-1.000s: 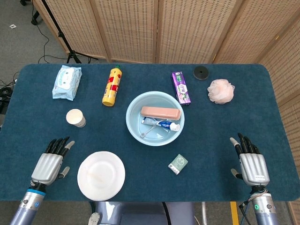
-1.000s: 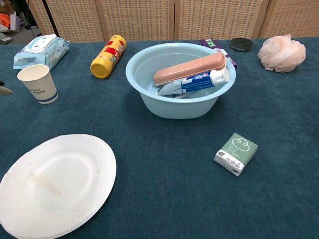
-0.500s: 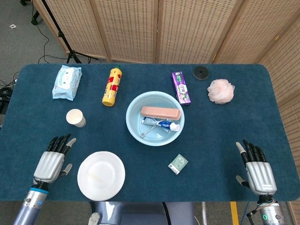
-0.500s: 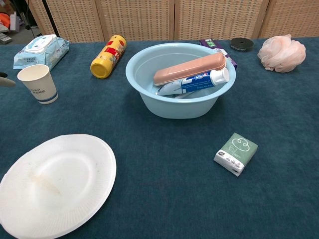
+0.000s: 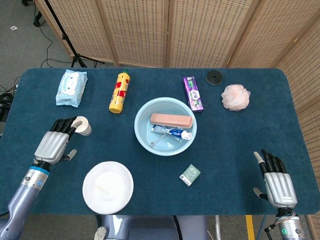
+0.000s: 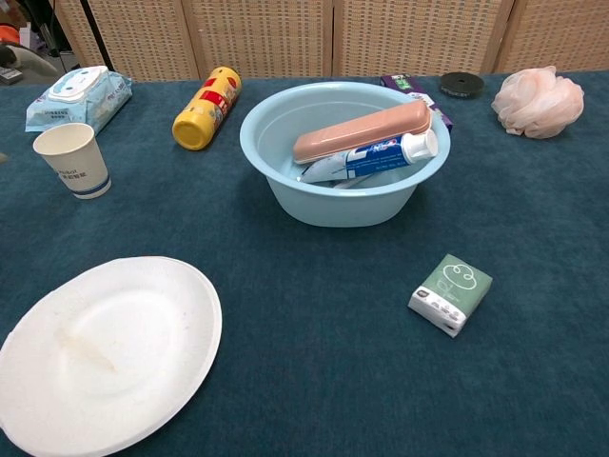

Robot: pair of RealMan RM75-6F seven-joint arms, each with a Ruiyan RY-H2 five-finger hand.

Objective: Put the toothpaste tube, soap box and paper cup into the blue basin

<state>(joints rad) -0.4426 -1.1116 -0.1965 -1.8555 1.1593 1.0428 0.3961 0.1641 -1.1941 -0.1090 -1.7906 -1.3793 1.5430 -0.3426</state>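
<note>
The light blue basin [image 5: 137, 131] [image 6: 343, 206] stands mid-table. Inside it lie the pink soap box [image 5: 171, 120] [image 6: 362, 131] and the toothpaste tube [image 5: 173, 132] [image 6: 373, 157]. The white paper cup [image 5: 83, 126] [image 6: 74, 159] stands upright left of the basin. My left hand [image 5: 52, 142] is open, its fingertips right at the cup's near-left side in the head view; the chest view shows the cup standing free with no fingers around it. My right hand [image 5: 278, 182] lies open near the table's front right corner, holding nothing.
A white paper plate [image 5: 108, 187] [image 6: 100, 347] sits at the front left and a small green box [image 5: 190, 175] [image 6: 450, 293] in front of the basin. At the back lie a wipes pack [image 5: 71, 87], yellow bottle [image 5: 119, 92], purple tube [image 5: 193, 93], black disc [image 5: 214, 77] and pink bath puff [image 5: 235, 97].
My left hand has moved forward and up from beside the plate to the paper cup. My right hand has drawn back slightly toward the front edge. The objects have not moved.
</note>
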